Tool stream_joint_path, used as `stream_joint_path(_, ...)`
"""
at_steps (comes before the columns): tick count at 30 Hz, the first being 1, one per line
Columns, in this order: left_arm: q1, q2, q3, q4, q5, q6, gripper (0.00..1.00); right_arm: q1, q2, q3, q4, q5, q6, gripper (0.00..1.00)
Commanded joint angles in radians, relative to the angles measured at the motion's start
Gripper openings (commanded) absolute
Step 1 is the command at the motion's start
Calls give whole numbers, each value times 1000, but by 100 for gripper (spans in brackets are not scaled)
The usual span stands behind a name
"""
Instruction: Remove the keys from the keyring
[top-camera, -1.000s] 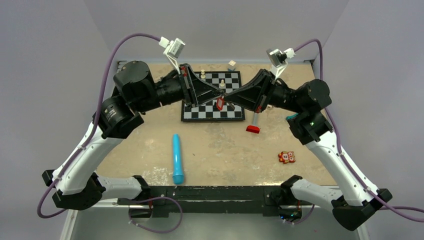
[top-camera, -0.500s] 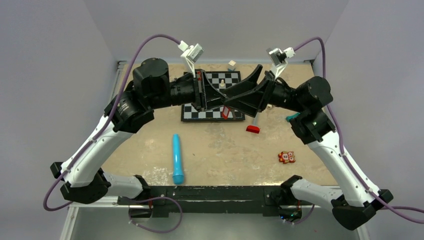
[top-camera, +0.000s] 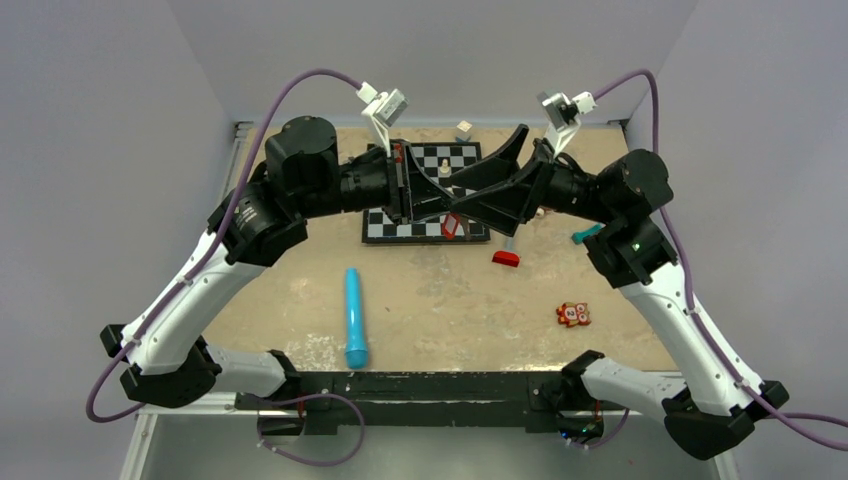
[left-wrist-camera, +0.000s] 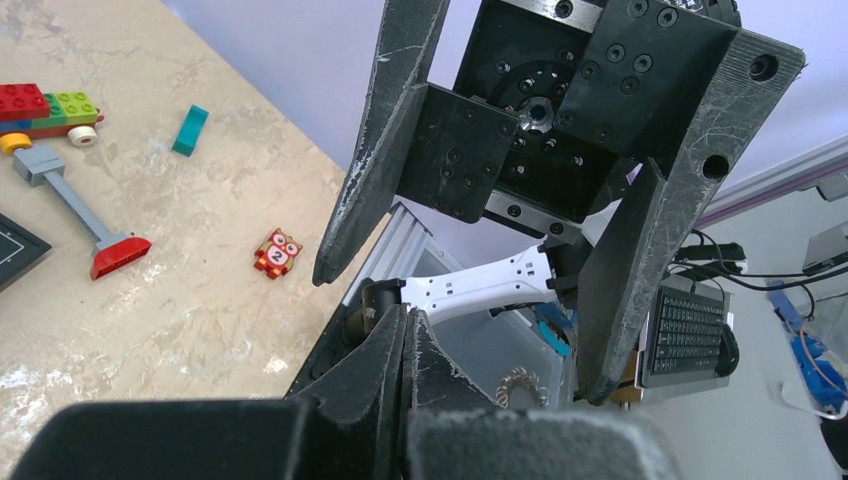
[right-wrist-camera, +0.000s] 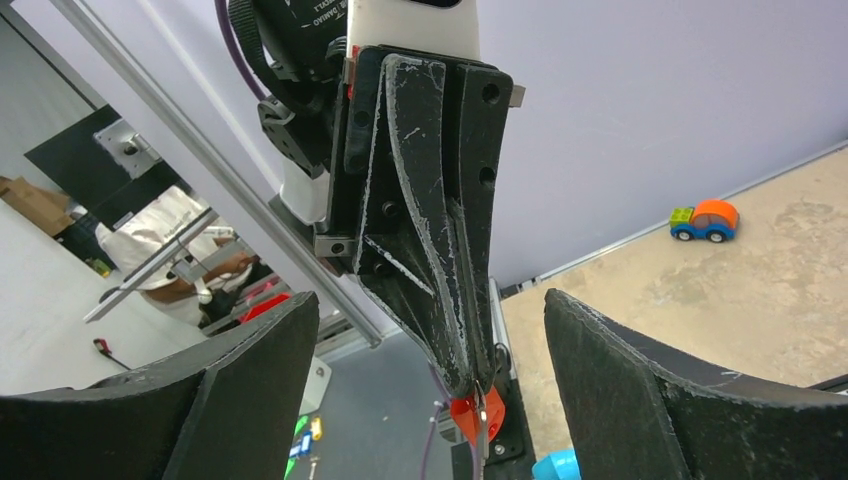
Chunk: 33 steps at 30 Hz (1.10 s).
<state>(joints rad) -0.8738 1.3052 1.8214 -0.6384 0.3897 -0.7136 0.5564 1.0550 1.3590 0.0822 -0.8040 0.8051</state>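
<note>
The blue cylinder (top-camera: 354, 318) lies on the tabletop (top-camera: 440, 300), nearer than both hands. Farther, over the chessboard (top-camera: 425, 228), the left hand (right-wrist-camera: 466, 375) is closed on the keyring (right-wrist-camera: 466, 414); its red tag hangs just under the fingertips. The right hand (right-wrist-camera: 425, 300) stands wide open, one finger at each side of them, apart from the tag. Thin metal hangs beside the tag; key or ring, I cannot tell.

white arm links (top-camera: 178, 298), black joints (top-camera: 300, 150), purple cables (top-camera: 300, 74)
</note>
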Motion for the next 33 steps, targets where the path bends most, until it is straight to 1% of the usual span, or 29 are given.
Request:
stream_joint_path(1,-5,-25,30,13,20,19,0,3,4,47,6,-9,-23,87)
stream_joint_path(4,-5,-28,29,14,19,20,0,2,-2,50,-2,-7,-28,87)
stream_joint_path(7,-5,-26,31,11,21,19,0,2,-14,45,-8,8,-35,84)
stream_joint_path(8,-5,-27,33,9,21,19,0,2,-18,43,-6,11,-35,81)
stream_joint_path(11,-5,-34,30,7,16,17,0,1,-19,36,4,6,-30,70)
stream_joint_path(13,-5,-43,20,14,11,14,0,2,-20,35,11,3,-25,65)
stream_joint_path(19,-5,-64,13,21,-6,11,0,2,-23,15,24,-4,-17,62)
stream_joint_path(28,-5,-70,26,9,-13,14,0,3,-20,-9,47,-22,6,47)
stream_joint_path(33,-5,-71,33,16,-18,15,0,2,-19,-22,65,-50,21,44)
